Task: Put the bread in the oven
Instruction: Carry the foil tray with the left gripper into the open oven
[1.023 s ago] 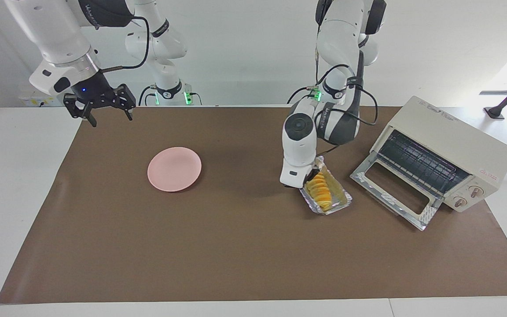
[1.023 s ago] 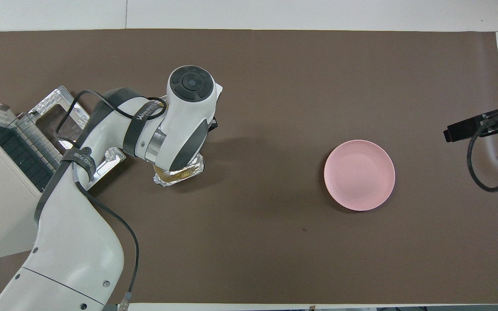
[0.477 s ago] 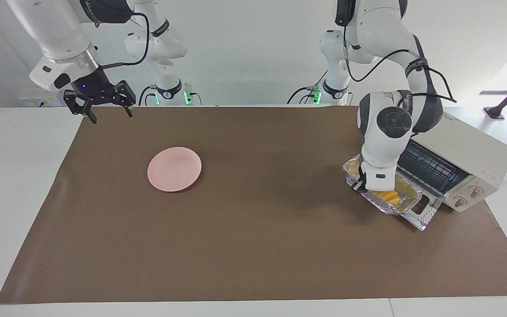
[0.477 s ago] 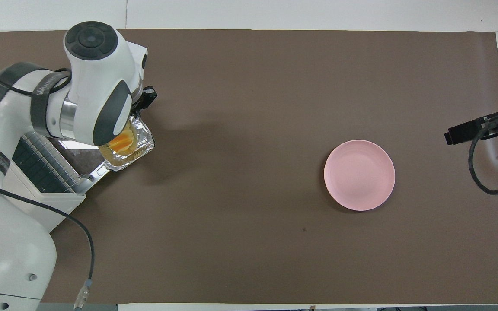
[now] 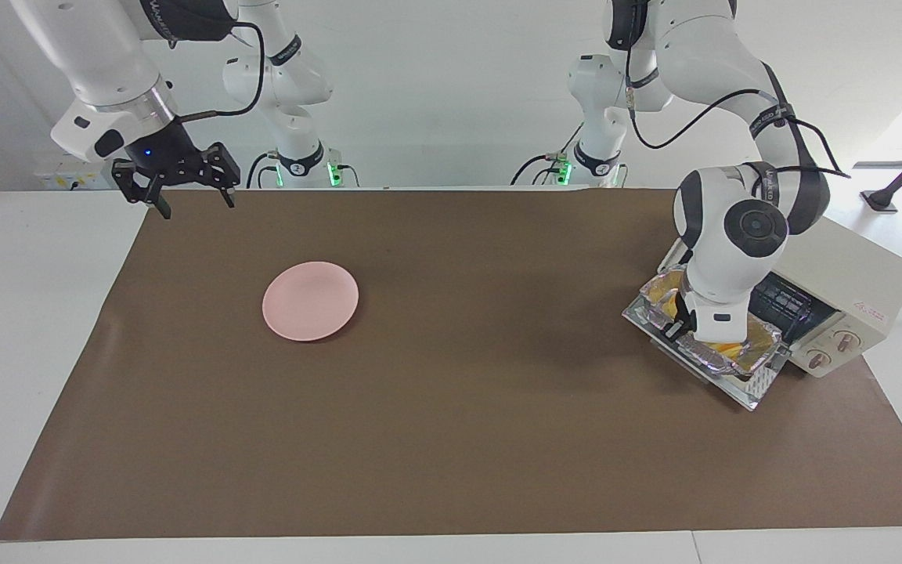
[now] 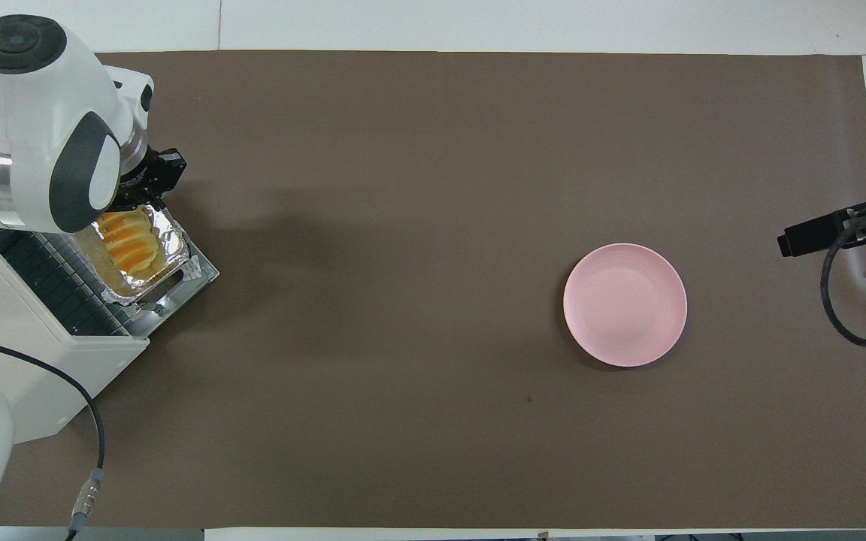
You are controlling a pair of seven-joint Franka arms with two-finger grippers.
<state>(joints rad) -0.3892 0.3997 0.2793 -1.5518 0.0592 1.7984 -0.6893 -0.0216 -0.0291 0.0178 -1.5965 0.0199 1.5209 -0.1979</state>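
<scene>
The yellow-orange bread lies in a crinkled foil tray. My left gripper is shut on that tray's rim. It holds the tray over the dropped glass door of the cream-white oven, just in front of the wire rack. In the facing view only a sliver of the bread shows past the left wrist. My right gripper waits open and holds nothing. It hangs over the middle of the mat's edge at the right arm's end.
A pink plate lies on the brown mat toward the right arm's end. The oven stands at the left arm's end with its door facing the mat's middle. White table surrounds the mat.
The left arm has carried the foil tray with the bread from the mat beside the oven to over the oven's open door. The right arm has barely moved.
</scene>
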